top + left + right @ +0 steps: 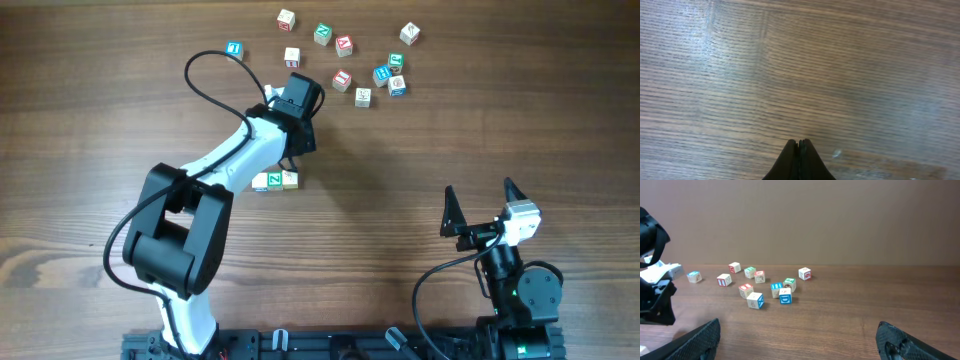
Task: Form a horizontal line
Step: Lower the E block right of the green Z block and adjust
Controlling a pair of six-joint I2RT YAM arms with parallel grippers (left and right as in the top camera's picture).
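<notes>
The left fingers (789,161) are pressed together, gripping nothing above the table (840,75); the right fingers (700,339) are spread wide and empty.

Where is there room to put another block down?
Bare wood lies right of the short row, between it and the open right gripper, and along the table's left edge. It is crowded at the top, where loose cubes sit beside the left arm.

Loose letter cubes (344,45): eleven. Cubes in touching row (277,181): three visible; any further ones hidden by arm. Robot arms (230,160): two. Table (500,130): one.
</notes>
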